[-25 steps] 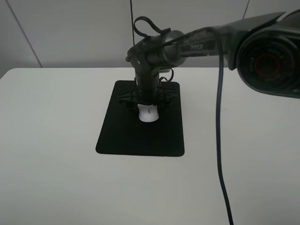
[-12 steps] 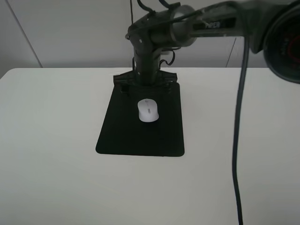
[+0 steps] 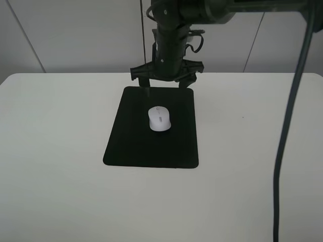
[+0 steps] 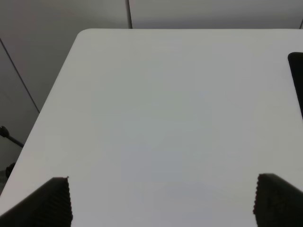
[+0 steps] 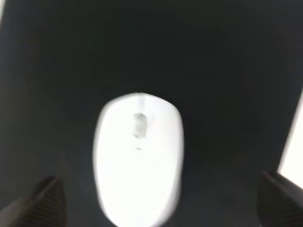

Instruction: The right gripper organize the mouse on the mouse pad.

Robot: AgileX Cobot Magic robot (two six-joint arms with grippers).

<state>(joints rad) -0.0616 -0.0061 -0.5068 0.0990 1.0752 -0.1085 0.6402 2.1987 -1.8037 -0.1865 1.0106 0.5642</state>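
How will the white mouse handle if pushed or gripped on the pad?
The mouse looks like a smooth, rounded hard shell, so a pinch could slip off its curved sides. It lies flat on its base, so it would probably slide, not roll or tip. The matte mouse pad likely adds drag to a push.

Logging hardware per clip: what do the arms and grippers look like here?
The right gripper and its arm are matte black with a rounded, jointed body. Thin black cables loop at the wrist, and a thick dark cable hangs in front. Its fingertips are dark and finely ribbed. Only matching tips show for the left gripper. No lettering is readable.
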